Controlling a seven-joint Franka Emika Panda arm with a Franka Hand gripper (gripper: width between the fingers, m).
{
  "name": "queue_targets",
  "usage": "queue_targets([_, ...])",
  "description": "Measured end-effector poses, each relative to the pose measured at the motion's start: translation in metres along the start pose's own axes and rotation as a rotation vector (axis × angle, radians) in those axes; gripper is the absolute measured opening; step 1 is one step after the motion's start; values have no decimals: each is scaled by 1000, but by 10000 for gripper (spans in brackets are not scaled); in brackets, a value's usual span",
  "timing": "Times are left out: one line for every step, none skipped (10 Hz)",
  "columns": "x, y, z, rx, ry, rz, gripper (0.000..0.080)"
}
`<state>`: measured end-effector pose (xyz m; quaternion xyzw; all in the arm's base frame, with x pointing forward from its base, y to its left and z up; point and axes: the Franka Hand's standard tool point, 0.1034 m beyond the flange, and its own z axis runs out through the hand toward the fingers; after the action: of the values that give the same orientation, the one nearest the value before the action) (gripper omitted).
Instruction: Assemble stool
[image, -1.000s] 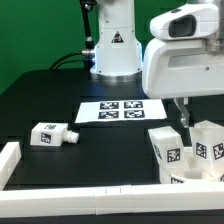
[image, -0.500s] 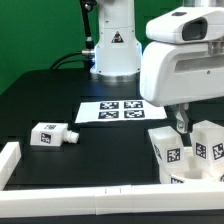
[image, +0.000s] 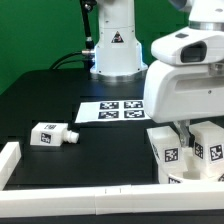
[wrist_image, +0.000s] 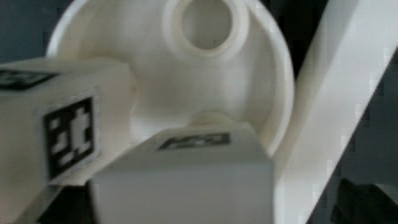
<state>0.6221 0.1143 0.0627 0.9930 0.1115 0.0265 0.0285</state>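
Jaws spread wide and gripping nothing, hanging low over the stool parts bunched at the exterior view's right. Directly beneath, the seat disc (wrist_image: 187, 85) is crowded by a tagged leg (wrist_image: 71, 125) and a second leg (wrist_image: 196, 165). A third leg (image: 50, 134) lies well apart on the table (image: 60, 100), near the marker board (image: 118, 110). Risk: with so little room, the jaws may strike a leg on descent and topple it, or close on two parts together.

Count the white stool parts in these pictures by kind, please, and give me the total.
Stool legs: 3 (one lying apart, two in the cluster under the arm)
Seat disc: 1
Total: 4
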Motion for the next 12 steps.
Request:
queue_targets([0,1,0,0,0,1,649])
queue_targets([0,2,0,0,-1,4,520])
queue_targets([0,2,0,0,-1,20,520])
queue_targets([0,2,0,1,-1,66,382])
queue_targets([0,2,0,1,-1,138,331])
queue_targets([-1,2,0,1,-1,207,331])
queue_targets([0,2,0,2,1,289,331])
queue_targets([0,0,1,2,16,453,331])
queue_targets([1,-2,1,13,14,661,331])
queue_targets([1,-3,0,31,8,859,331])
queue_targets([3,-4,0,54,0,1044,331])
queue_targets([4,-2,-1,74,-6,1140,331])
